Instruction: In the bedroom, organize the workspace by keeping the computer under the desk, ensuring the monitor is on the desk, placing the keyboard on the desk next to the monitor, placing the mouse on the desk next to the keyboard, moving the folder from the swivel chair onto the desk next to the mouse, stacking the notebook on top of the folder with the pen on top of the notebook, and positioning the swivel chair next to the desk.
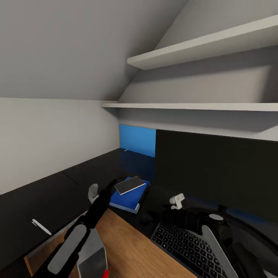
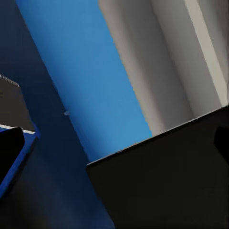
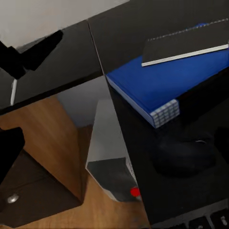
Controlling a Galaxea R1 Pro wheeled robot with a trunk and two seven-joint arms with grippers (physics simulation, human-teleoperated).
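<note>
Desk beneath sloped ceiling, shelves

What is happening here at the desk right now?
A two-armed robot is tidying the black desk. The notebook already lies on the blue folder, beside the mouse and keyboard, in front of the monitor. The pen lies apart on the desk's left wing, not yet on the notebook. The computer stands below.
</note>
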